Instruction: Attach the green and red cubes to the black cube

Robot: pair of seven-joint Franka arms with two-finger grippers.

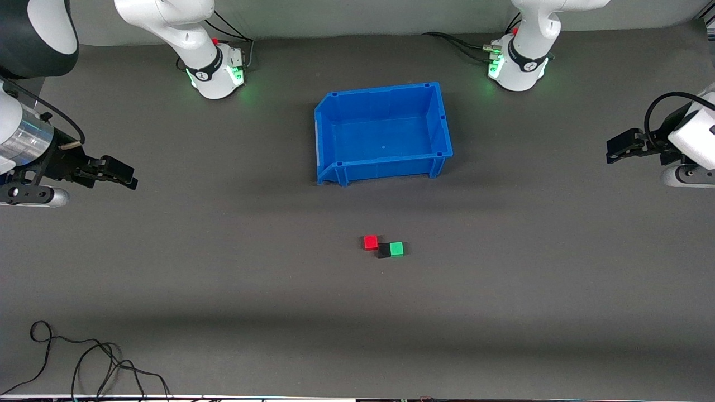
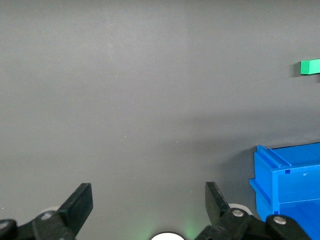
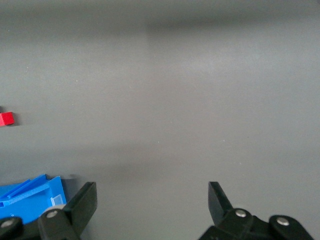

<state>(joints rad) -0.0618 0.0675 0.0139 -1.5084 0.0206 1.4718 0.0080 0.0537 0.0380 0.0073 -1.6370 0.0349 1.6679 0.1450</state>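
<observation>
The red cube (image 1: 370, 242), black cube (image 1: 384, 250) and green cube (image 1: 396, 248) sit together on the grey mat, nearer to the front camera than the blue bin. The green cube lies flush against the black cube, toward the left arm's end. The red cube meets the black cube's corner, toward the right arm's end and slightly farther from the camera. My left gripper (image 1: 610, 153) hangs open and empty over the left arm's end of the table (image 2: 149, 200). My right gripper (image 1: 130, 177) hangs open and empty over the right arm's end (image 3: 152, 200). The left wrist view shows the green cube (image 2: 310, 66), the right wrist view the red cube (image 3: 6, 118).
The blue bin (image 1: 385, 167) stands empty in the middle of the table between the arm bases; it also shows in the left wrist view (image 2: 290, 185) and the right wrist view (image 3: 30, 197). Loose black cables (image 1: 84, 363) lie at the near corner at the right arm's end.
</observation>
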